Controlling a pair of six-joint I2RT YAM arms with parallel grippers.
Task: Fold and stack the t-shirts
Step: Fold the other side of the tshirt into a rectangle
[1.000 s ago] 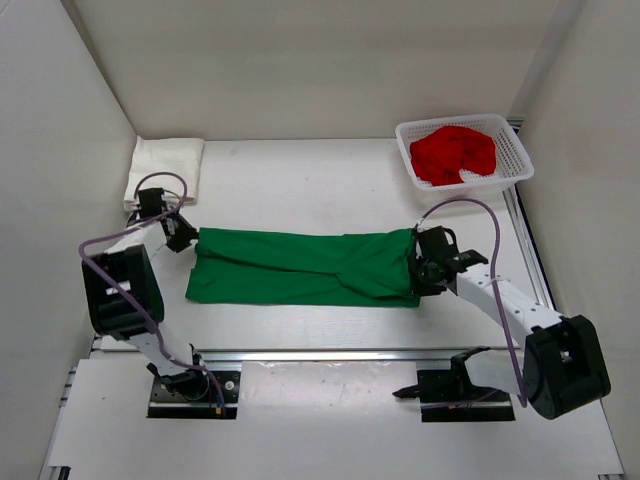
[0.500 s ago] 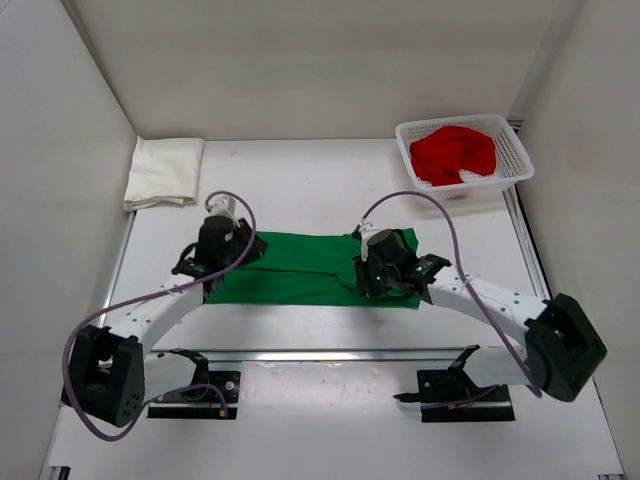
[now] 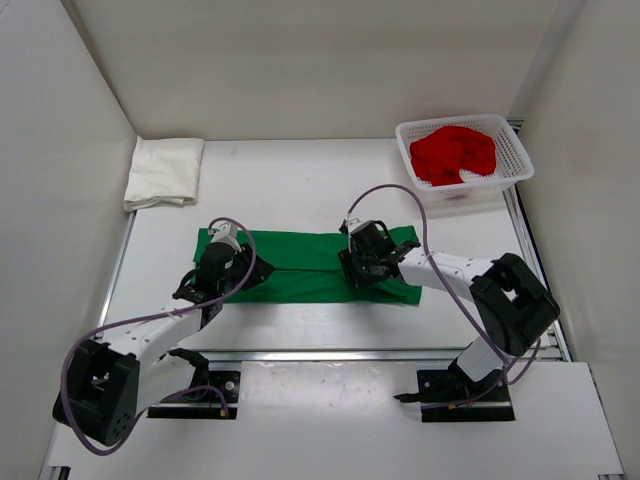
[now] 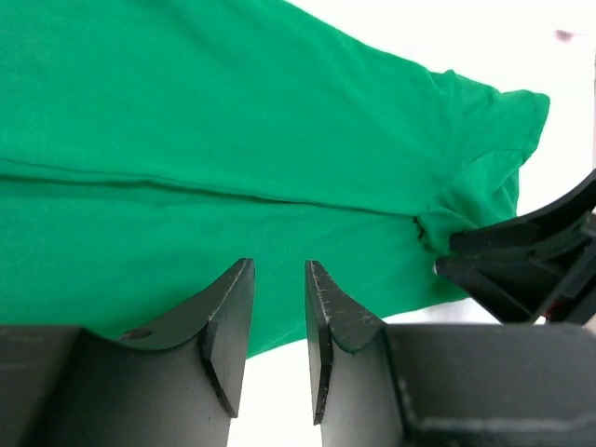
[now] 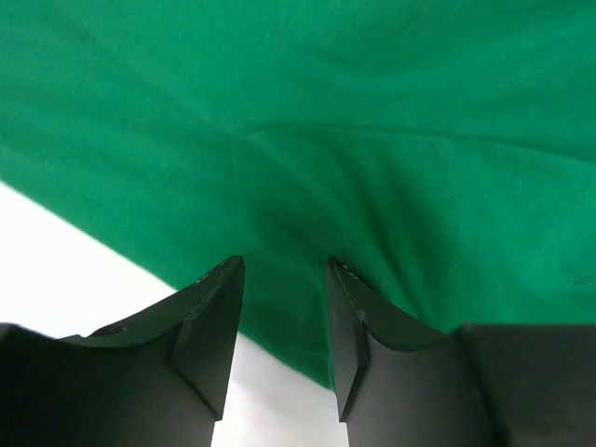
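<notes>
Both grippers have moved inward from the ends of the green shirt [image 3: 300, 268], a long band lying mid-table. Left gripper [image 4: 277, 265] is narrowly parted and right gripper [image 5: 284, 263] spread, neither pinching cloth.

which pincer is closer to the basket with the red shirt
Right. The right pincer is over the green shirt, down-left of the basket; the left pincer is near the shirt's opposite end.

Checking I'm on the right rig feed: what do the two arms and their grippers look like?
The left arm and right arm have white links, black joint housings and a looping purple cable each. The left gripper and right gripper have two black wedge-shaped fingers.
</notes>
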